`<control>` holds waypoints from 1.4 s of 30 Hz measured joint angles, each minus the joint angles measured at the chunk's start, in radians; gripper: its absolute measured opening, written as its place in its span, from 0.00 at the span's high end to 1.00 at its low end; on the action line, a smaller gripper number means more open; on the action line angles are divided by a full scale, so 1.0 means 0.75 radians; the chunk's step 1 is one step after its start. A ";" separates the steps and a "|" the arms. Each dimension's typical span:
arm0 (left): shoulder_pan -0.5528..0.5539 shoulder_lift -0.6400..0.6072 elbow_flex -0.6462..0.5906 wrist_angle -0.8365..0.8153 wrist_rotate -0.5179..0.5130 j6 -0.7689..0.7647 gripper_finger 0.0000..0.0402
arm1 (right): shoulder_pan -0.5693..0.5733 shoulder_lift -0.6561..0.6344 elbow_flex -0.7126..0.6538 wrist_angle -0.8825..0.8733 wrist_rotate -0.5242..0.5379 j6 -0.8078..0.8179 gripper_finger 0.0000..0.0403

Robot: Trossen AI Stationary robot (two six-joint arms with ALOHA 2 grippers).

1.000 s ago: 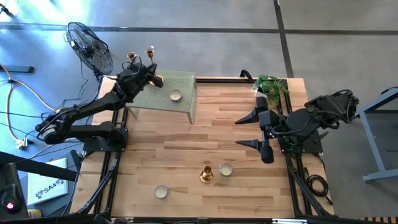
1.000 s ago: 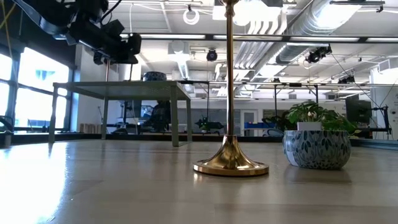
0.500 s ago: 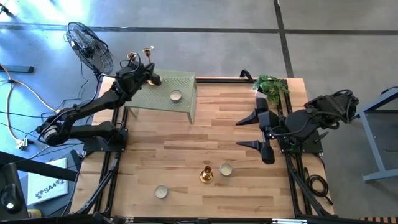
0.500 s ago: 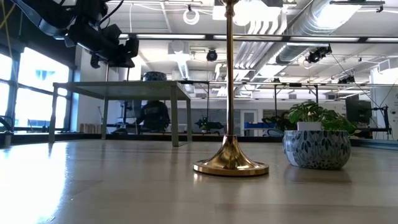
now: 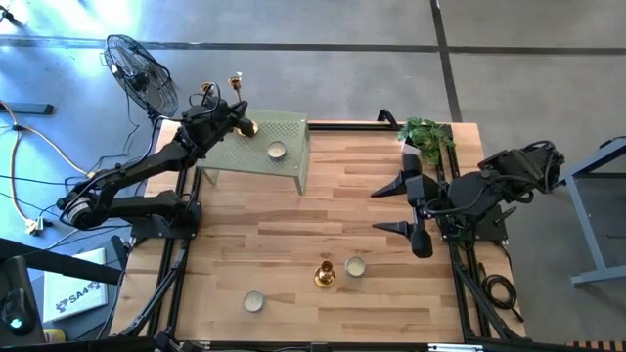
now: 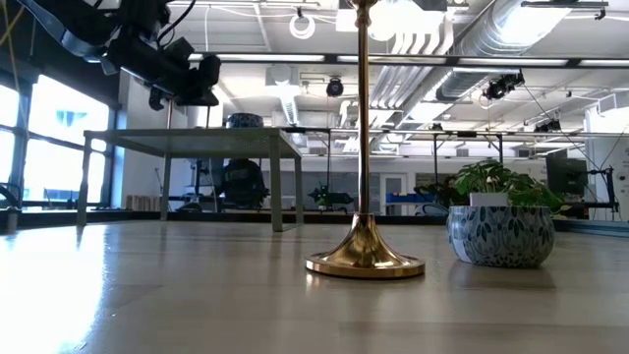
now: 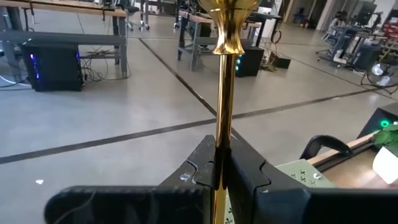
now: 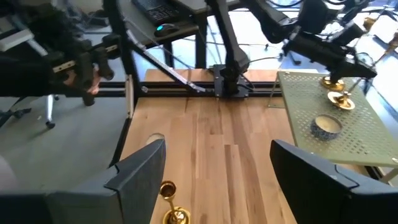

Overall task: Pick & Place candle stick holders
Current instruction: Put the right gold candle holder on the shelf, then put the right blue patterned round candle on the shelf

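Note:
My left gripper [image 5: 238,119] is over the far left corner of a green perforated stand [image 5: 289,132]. It is shut on a tall gold candle stick holder [image 7: 224,93]. Beside it a second holder's top [image 5: 206,88] shows; its base is hidden by my arm. A third holder [image 5: 325,274] stands on its round base [image 6: 365,264] near the table's front middle. My right gripper [image 5: 403,206] hangs open high over the table's right part, with nothing between its fingers [image 8: 140,171]. My left gripper pinches the thin stem [image 7: 222,140] between its two fingers [image 7: 245,171], well below the cup at the top. The fingers come in level from the table's left side and lie across the stem. The holder stands upright, its base [image 5: 250,125] at the stand's top; I cannot tell whether it touches.
A small tealight bowl [image 5: 277,150] sits on the stand. Two more [image 5: 355,265] [image 5: 254,301] lie on the table near the front. A potted plant [image 5: 427,137] stands at the far right. A floor fan [image 5: 142,73] is beyond the far left corner.
My left gripper has rolled a little in place over the stand. The held candle stick holder has swayed slightly with it and stayed at the same corner.

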 joint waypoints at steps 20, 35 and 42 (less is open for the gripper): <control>-0.001 -0.001 -0.003 -0.072 0.019 0.103 0.81 | 0.000 0.000 0.000 -0.009 -0.011 0.002 0.29; -0.001 0.001 -0.003 -0.136 0.098 0.091 0.73 | 0.000 0.000 0.000 -0.019 -0.002 -0.001 0.29; -0.001 0.000 -0.002 -0.148 0.098 0.053 0.63 | 0.000 0.000 0.000 -0.019 -0.007 0.004 0.29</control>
